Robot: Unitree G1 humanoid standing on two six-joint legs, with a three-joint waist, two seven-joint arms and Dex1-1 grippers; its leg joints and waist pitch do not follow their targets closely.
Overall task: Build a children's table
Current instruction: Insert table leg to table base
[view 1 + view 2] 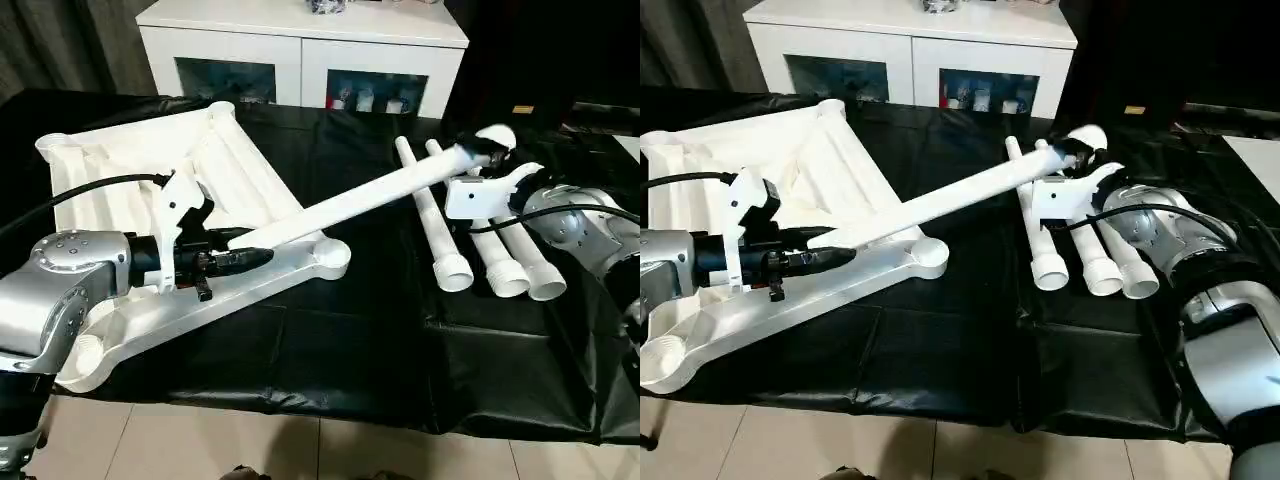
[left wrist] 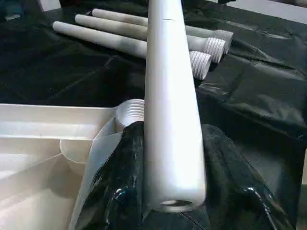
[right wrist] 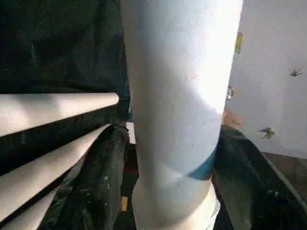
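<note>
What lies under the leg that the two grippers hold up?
Under the lifted leg lie the table top, its corner socket and black sheet. The leg hides a strip of each.

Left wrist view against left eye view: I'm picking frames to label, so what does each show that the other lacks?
Left wrist view alone: the narrow end face of the held leg, with its small hole, seated between the left gripper fingers.

Left eye view alone: the whole table top with its ribbed underside up, the white cabinet, and the right gripper at the leg's wide end.

Both: the held leg, three spare legs on the black cover, and a corner socket.
</note>
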